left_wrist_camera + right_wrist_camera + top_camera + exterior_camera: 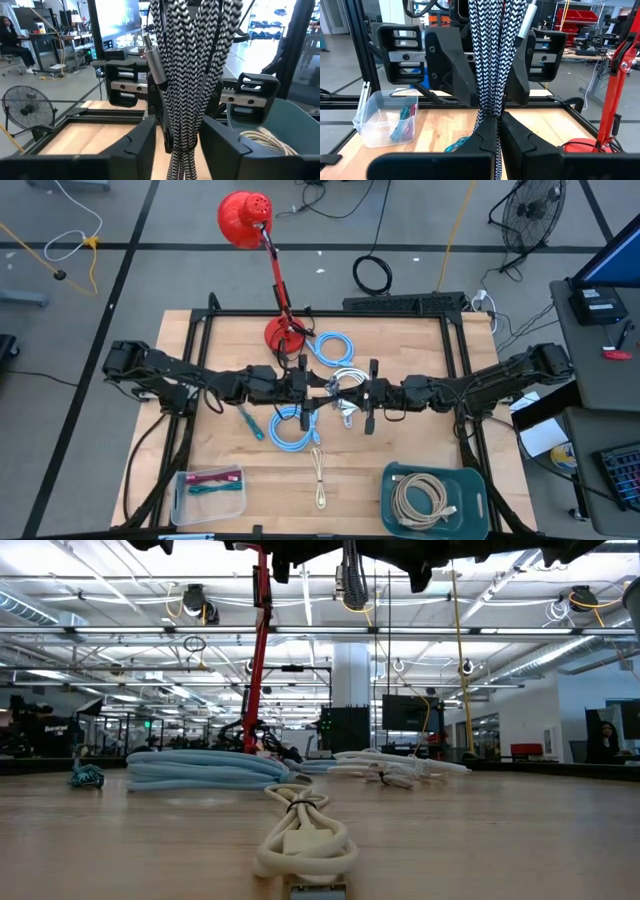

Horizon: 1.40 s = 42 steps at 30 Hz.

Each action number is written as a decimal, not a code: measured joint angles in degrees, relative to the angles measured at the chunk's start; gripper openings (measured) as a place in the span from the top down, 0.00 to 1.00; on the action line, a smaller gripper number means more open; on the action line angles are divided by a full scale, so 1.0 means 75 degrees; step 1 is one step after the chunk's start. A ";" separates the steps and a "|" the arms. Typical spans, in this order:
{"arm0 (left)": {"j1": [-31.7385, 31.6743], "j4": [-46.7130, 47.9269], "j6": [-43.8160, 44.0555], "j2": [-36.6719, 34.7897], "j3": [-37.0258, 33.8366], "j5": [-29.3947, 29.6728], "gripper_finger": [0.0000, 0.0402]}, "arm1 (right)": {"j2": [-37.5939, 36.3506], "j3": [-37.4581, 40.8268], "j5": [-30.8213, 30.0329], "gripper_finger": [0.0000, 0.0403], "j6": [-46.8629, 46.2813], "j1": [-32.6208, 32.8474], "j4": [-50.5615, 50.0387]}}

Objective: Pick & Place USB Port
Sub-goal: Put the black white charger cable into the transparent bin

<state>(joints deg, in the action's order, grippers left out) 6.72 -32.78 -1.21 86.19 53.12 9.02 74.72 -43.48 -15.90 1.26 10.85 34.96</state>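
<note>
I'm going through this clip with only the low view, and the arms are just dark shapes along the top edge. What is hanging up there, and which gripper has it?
Observer: It's a black-and-white braided cable. The right gripper is shut on it above the middle of the table.
Operator: And the left gripper?
Observer: The left gripper faces the right one, with its fingers open on either side of the same cable.
Operator: Is there a container anywhere? I see none.
Observer: Yes, a teal bin sits near the table's edge on the right arm's side, with a cream cable coiled inside.
</note>
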 joint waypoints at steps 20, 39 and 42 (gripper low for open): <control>0.0073 0.0393 -0.0051 -0.0412 0.0003 0.0752 0.97 | -0.0680 -0.0006 0.0484 0.65 -0.0289 0.0360 -0.0702; 0.2771 0.8129 0.6609 -0.2789 0.0009 0.1750 0.97 | -0.2130 -0.0006 -0.0688 0.53 -0.0093 0.0886 -0.2760; 0.3503 0.8670 0.7726 -0.2792 0.0003 0.1301 0.97 | -0.2127 -0.0006 -0.0694 0.53 -0.0076 0.0885 -0.2765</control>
<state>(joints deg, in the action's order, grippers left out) 32.99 32.25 56.73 65.25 53.15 18.78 58.76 -43.53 -21.10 0.69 17.49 14.22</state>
